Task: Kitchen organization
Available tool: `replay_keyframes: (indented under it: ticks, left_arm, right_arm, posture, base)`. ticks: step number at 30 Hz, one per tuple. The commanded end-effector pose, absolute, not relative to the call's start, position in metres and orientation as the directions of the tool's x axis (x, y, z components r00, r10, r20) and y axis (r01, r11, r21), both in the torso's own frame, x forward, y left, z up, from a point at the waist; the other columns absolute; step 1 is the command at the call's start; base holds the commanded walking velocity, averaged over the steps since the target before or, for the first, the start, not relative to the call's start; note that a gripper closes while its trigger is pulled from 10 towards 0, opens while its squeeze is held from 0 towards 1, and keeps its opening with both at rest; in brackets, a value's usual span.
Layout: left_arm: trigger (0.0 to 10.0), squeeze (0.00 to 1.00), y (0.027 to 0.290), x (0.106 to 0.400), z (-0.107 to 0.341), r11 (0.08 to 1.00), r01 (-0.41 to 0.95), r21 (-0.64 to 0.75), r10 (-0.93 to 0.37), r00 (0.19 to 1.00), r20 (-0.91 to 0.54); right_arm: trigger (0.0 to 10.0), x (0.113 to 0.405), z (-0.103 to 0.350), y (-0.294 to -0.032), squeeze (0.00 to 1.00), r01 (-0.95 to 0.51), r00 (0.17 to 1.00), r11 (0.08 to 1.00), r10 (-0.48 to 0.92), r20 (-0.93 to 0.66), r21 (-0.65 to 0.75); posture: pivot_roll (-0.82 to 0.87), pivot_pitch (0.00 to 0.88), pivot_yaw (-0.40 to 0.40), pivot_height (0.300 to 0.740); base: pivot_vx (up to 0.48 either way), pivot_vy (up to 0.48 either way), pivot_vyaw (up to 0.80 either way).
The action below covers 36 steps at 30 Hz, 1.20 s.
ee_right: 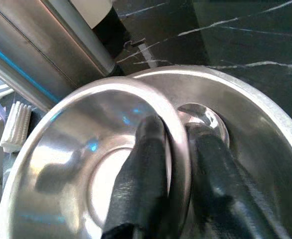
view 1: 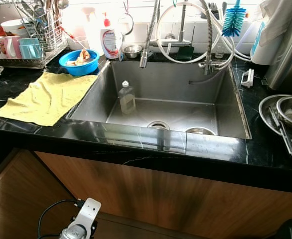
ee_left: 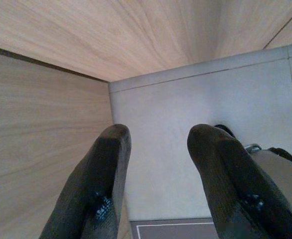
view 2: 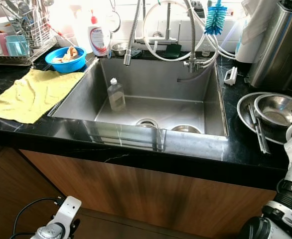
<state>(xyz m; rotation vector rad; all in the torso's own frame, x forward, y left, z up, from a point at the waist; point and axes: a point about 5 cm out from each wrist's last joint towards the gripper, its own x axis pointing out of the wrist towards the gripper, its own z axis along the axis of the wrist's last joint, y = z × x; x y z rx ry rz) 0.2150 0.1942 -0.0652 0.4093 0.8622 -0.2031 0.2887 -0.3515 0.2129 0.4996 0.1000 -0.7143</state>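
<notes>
The right gripper (ee_right: 178,144) is closed on the rim of a steel bowl (ee_right: 71,169), with one finger inside the bowl and the other finger outside. The bowl (view 2: 278,109) sits in a bigger steel dish (view 2: 244,113) on the black counter (view 2: 245,149), to the right of the sink (view 2: 151,104). A pair of tongs (view 2: 258,132) lies across the dish, beside the bowl.

The left gripper (ee_left: 156,174) hangs low in front of the wooden cabinet (ee_left: 41,124), and its fingers are apart with nothing between them.

In the sink, a clear bottle (view 1: 127,97) stands upright near the left wall. To the left of the sink, a yellow cloth (view 1: 44,97) lies flat on the counter, and behind it there is a blue bowl (view 1: 79,61) with food scraps. A dish rack (view 1: 29,35) with mugs stands at the far left. A soap bottle (view 1: 109,41) stands behind the sink corner, and a blue brush (view 1: 233,20) hangs near the tap hoses.
</notes>
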Motion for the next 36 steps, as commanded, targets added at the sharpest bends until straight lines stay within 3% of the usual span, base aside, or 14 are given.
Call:
replay_keyframes:
  ticks: [1,11,17,22,23,24,25,26,27,28,30,36]
  left_arm:
    - [10.0,0.0,0.198,0.214,-0.065,0.896,0.348,0.276,-0.004,0.627,-0.779]
    - [10.0,0.0,0.198,0.216,-0.064,0.896,0.344,0.28,-0.001,0.633,-0.775]
    - [10.0,0.0,0.197,0.217,-0.064,0.9,0.337,0.277,-0.002,0.638,-0.77]
    - [10.0,0.0,0.196,0.217,-0.064,0.904,0.33,0.273,-0.004,0.643,-0.766]
    - [10.0,0.0,0.196,0.217,-0.064,0.904,0.329,0.273,-0.003,0.643,-0.766]
    - [10.0,0.0,0.196,0.217,-0.064,0.904,0.328,0.273,-0.003,0.643,-0.766]
    - [10.0,0.0,0.196,0.217,-0.064,0.904,0.328,0.272,-0.003,0.643,-0.766]
    - [10.0,0.0,0.196,0.217,-0.064,0.905,0.328,0.272,-0.003,0.643,-0.766]
    - [10.0,0.0,0.196,0.217,-0.064,0.905,0.327,0.271,-0.002,0.643,-0.766]
    - [10.0,0.0,0.196,0.217,-0.064,0.905,0.327,0.271,-0.002,0.643,-0.766]
    - [10.0,0.0,0.196,0.216,-0.064,0.906,0.325,0.27,-0.002,0.642,-0.766]
    - [10.0,0.0,0.199,0.215,-0.064,0.91,0.314,0.272,0.007,0.642,-0.767]
  right_arm:
    - [0.0,0.291,0.22,-0.345,0.0,0.635,0.767,0.656,-0.597,-0.235,0.408]
    - [0.0,0.289,0.249,-0.336,0.0,0.65,0.749,0.692,-0.655,-0.106,0.314]
    - [0.0,0.282,0.284,-0.338,0.0,0.697,0.686,0.682,-0.724,0.071,0.222]
    - [0.0,0.285,0.299,-0.333,0.0,0.676,0.688,0.707,-0.707,0.164,0.209]
    - [2.9,0.287,0.3,-0.332,0.0,0.663,0.699,0.721,-0.693,0.176,0.203]
    - [2.9,0.293,0.299,-0.326,0.0,0.624,0.74,0.761,-0.648,0.181,0.177]
    - [10.0,0.302,0.298,-0.314,0.0,0.549,0.797,0.821,-0.57,0.198,0.156]
    - [10.0,0.308,0.297,-0.305,0.0,0.492,0.833,0.859,-0.512,0.209,0.14]
    - [10.0,0.319,0.293,-0.283,0.0,0.352,0.908,0.931,-0.364,0.209,0.094]
    - [10.0,0.319,0.293,-0.283,0.0,0.352,0.908,0.931,-0.364,0.209,0.094]
    - [10.0,0.331,0.284,-0.249,0.0,0.157,0.969,0.987,-0.158,0.192,0.021]
    - [10.0,0.344,0.272,-0.225,0.0,-0.014,0.991,1.0,0.015,0.136,-0.007]
  posture:
    - [-0.13,0.0,0.074,0.74]
    - [-0.13,0.0,0.075,0.74]
    - [-0.13,0.0,0.074,0.74]
    - [-0.13,0.0,0.071,0.74]
    - [-0.13,0.0,0.07,0.74]
    - [-0.13,0.0,0.07,0.74]
    - [-0.13,0.0,0.069,0.74]
    - [-0.13,0.0,0.069,0.74]
    - [-0.13,0.0,0.068,0.74]
    - [-0.13,0.0,0.068,0.74]
    - [-0.12,0.0,0.065,0.74]
    - [-0.12,0.0,0.062,0.74]
  base:
    - [0.0,0.0,0.0]
    - [0.0,0.0,0.0]
    - [0.0,0.0,0.0]
    - [0.0,0.0,0.0]
    - [0.0,0.0,0.0]
    - [0.0,0.0,0.0]
    - [0.0,0.0,0.0]
    - [0.0,0.0,0.0]
    - [0.0,0.0,0.0]
    - [0.0,0.0,0.0]
    - [0.0,0.0,0.0]
    - [0.0,0.0,0.0]
